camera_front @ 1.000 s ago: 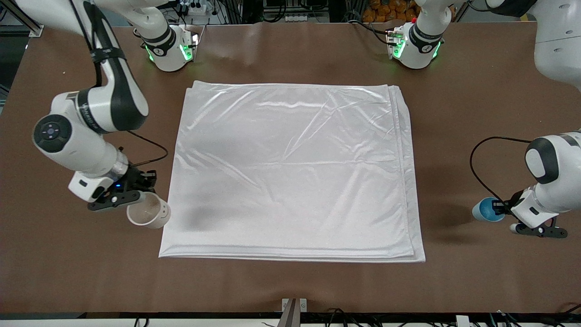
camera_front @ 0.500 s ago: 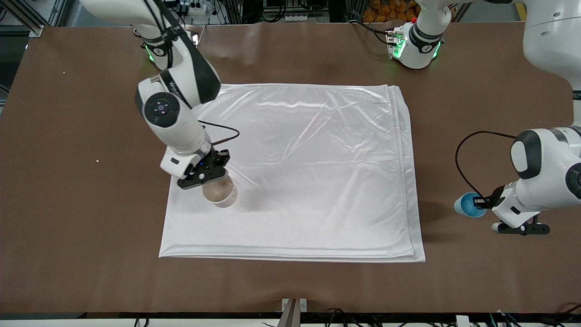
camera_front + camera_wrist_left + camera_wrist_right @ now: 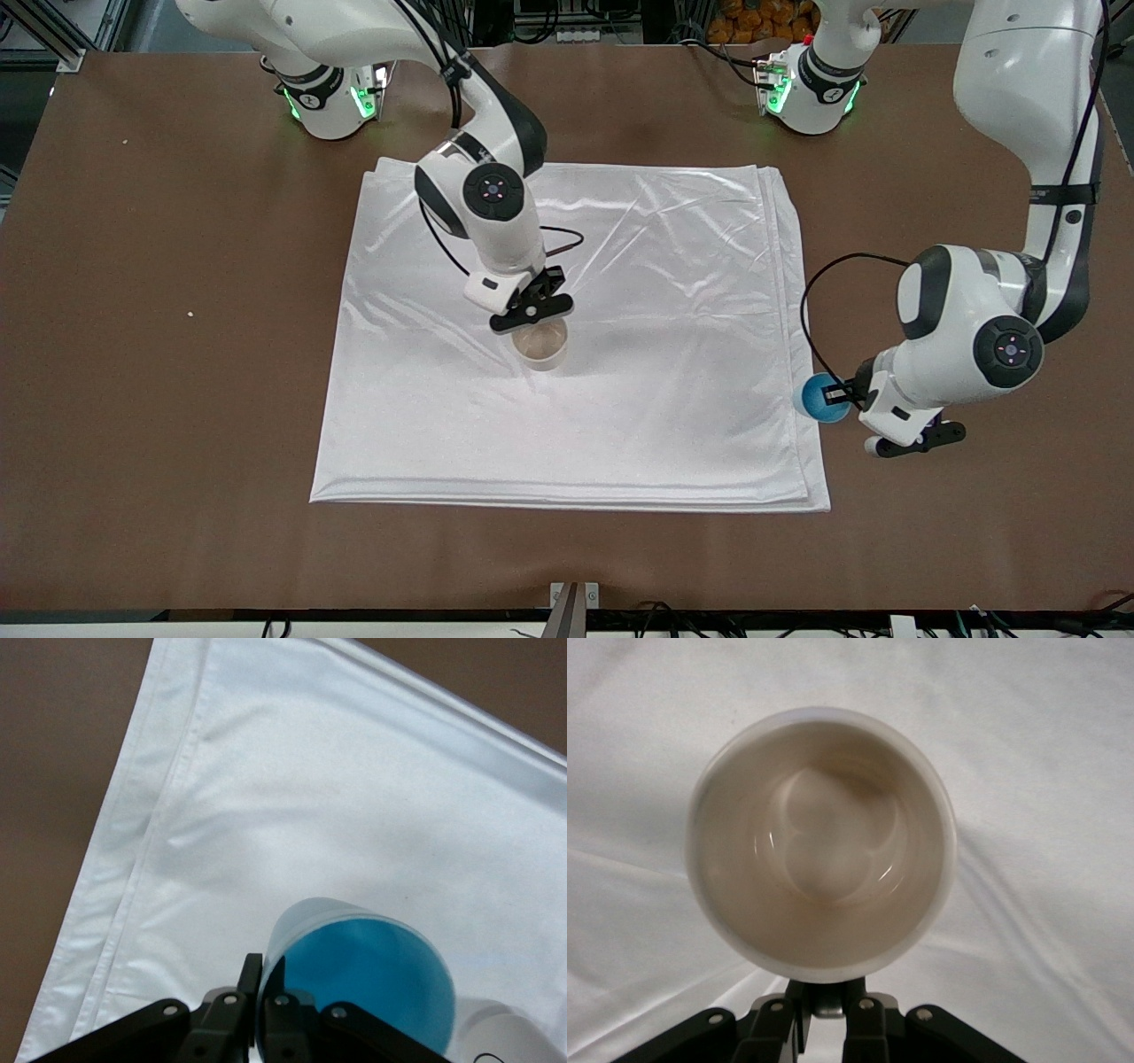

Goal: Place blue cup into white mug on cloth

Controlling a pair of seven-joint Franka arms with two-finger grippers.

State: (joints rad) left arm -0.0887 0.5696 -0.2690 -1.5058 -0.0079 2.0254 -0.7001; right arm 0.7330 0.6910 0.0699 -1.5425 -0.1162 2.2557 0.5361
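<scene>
The white cloth (image 3: 638, 266) lies spread over the middle of the brown table. My right gripper (image 3: 532, 315) is shut on the handle of the white mug (image 3: 542, 344), which stands upright and mouth up over the cloth's middle, low enough that I cannot tell whether it touches. In the right wrist view the mug (image 3: 821, 842) is empty, with the gripper (image 3: 826, 1003) at its handle. My left gripper (image 3: 846, 393) is shut on the rim of the blue cup (image 3: 823, 398), held tilted over the cloth's edge at the left arm's end. The left wrist view shows the gripper (image 3: 263, 992) pinching the cup's wall (image 3: 363, 979) above the cloth (image 3: 310, 797).
Bare brown table (image 3: 177, 443) surrounds the cloth on all sides. Both arm bases (image 3: 332, 93) (image 3: 811, 89) stand along the table's edge farthest from the front camera. A small metal bracket (image 3: 574, 598) sits at the nearest edge. A tiny crumb (image 3: 190, 313) lies toward the right arm's end.
The right arm has carried the mug from the bare table at its end onto the cloth's middle. The left arm has brought the blue cup in to the cloth's edge.
</scene>
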